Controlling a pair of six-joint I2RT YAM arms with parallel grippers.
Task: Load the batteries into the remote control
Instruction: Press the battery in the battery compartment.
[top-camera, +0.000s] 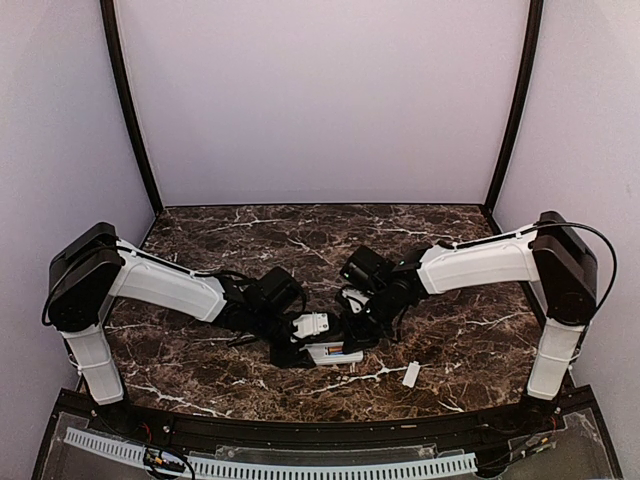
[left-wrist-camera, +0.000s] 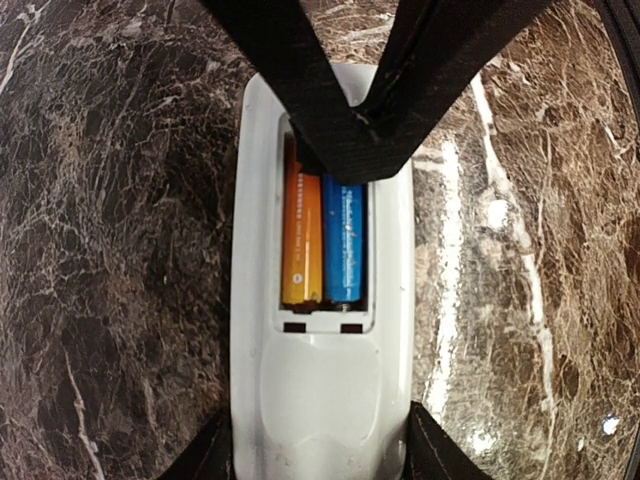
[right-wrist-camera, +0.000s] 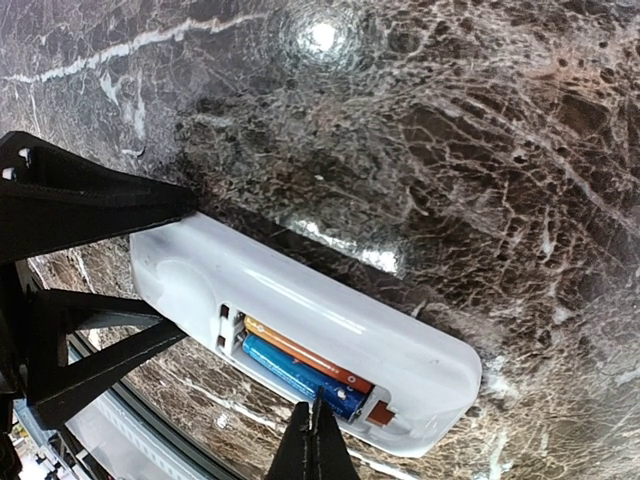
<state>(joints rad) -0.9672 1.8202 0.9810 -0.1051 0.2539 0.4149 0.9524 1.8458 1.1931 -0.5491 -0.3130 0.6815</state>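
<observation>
Here the remote control (left-wrist-camera: 320, 385) is clamped by the left gripper (left-wrist-camera: 322, 455); the closed right gripper (right-wrist-camera: 315, 445) is held over its batteries (left-wrist-camera: 322, 240)

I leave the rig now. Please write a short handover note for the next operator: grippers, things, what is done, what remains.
Left gripper: clamps the remote control by its sides, bay up.
Right gripper: shut, tips at the bay's end on the batteries.
Done: both batteries lie in the bay.
To do: check seating, then probably fit the white cover, lying loose on the table right of the remote.
</observation>
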